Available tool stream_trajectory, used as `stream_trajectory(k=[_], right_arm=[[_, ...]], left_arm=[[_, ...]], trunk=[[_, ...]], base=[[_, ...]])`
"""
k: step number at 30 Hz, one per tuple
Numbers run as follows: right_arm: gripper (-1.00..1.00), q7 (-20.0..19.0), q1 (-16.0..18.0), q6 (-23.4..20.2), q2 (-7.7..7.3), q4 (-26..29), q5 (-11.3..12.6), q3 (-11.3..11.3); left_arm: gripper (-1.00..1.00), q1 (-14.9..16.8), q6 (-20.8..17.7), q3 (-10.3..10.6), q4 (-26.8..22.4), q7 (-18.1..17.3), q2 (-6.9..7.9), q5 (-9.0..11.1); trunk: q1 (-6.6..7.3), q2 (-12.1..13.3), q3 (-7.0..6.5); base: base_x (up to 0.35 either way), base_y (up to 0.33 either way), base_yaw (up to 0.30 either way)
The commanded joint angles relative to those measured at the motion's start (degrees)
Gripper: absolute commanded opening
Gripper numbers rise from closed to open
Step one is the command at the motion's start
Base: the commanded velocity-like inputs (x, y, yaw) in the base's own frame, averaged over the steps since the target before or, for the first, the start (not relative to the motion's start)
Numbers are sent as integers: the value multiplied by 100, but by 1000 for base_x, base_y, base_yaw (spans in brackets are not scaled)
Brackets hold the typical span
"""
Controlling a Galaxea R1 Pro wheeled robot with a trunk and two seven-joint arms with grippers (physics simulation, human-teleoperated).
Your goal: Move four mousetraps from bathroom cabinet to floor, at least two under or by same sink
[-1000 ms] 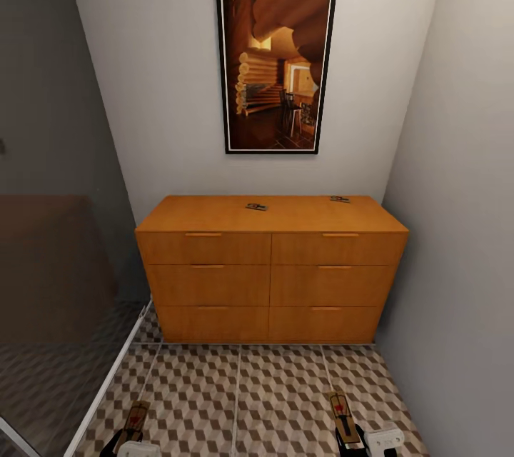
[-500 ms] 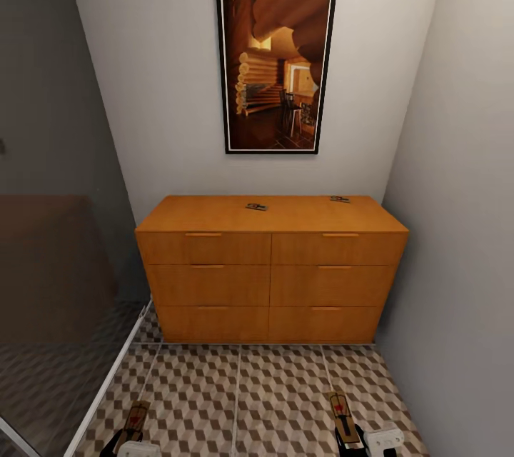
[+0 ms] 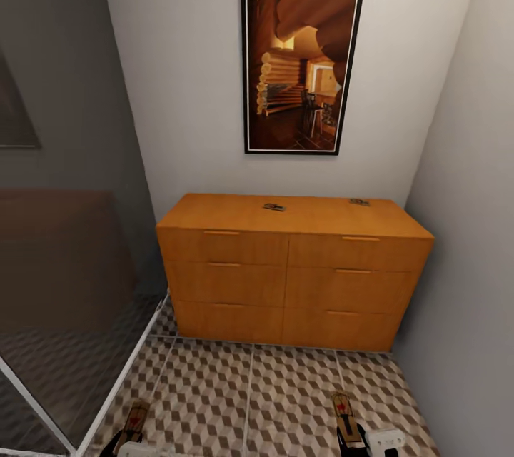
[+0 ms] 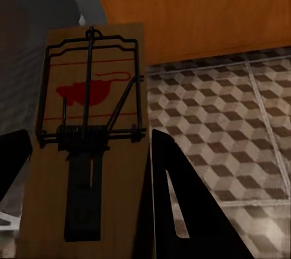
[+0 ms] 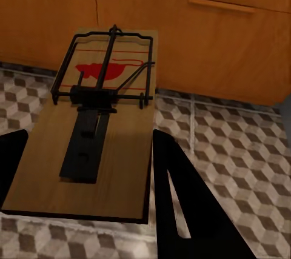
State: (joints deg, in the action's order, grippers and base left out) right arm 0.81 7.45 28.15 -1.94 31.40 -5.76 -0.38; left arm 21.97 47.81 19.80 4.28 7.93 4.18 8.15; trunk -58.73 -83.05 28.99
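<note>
Cabinet (image 3: 293, 257) top w/ 2 mousetraps (image 3: 273, 207); each hand seemingly grips one

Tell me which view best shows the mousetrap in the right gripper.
Right wrist view: the mousetrap lies between the fingers with its red mouse print and wire bar sharp. The head view gives it small at the bottom edge. The left wrist view shows another trap.

Ahead: the cabinet (image 3: 293, 278) spans the alcove, its right end close to the side wall (image 3: 471, 228).
Left: a glass shower panel (image 3: 64, 300) walls off that side.
Cabinet top: bare except two mousetraps (image 3: 273, 207) (image 3: 359, 201), well apart.
Floor: the bathroom floor (image 3: 243, 393) before the cabinet lies open.
</note>
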Motion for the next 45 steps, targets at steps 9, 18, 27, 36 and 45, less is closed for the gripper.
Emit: stream_trajectory(k=[9, 18, 27, 36, 45], right_arm=[[-100, -10, 2, 15, -4, -2, -21, -6], [-100, -9, 2, 15, -6, -2, -21, -6], [-100, -10, 2, 15, -7, -1, -21, -6], [-100, -10, 2, 15, -4, -2, -21, -2], [-100, -10, 2, 15, 1, -2, -21, 3]], left_arm=[[-100, 9, 26, 55, 20, 5, -5, 47], [-100, 9, 26, 55, 20, 6, -5, 47], [-100, 9, 26, 53, 20, 6, -5, 47], [-100, 9, 19, 57, 20, 6, -11, 47], [-100, 9, 6, 58, 20, 6, -14, 47]], trunk=[[0, -3, 6], [0, -3, 6], [0, -3, 6], [0, -3, 6], [0, -3, 6]], base=[[0, 0, 285], [0, 0, 285], [0, 0, 285], [0, 0, 285], [0, 0, 285]])
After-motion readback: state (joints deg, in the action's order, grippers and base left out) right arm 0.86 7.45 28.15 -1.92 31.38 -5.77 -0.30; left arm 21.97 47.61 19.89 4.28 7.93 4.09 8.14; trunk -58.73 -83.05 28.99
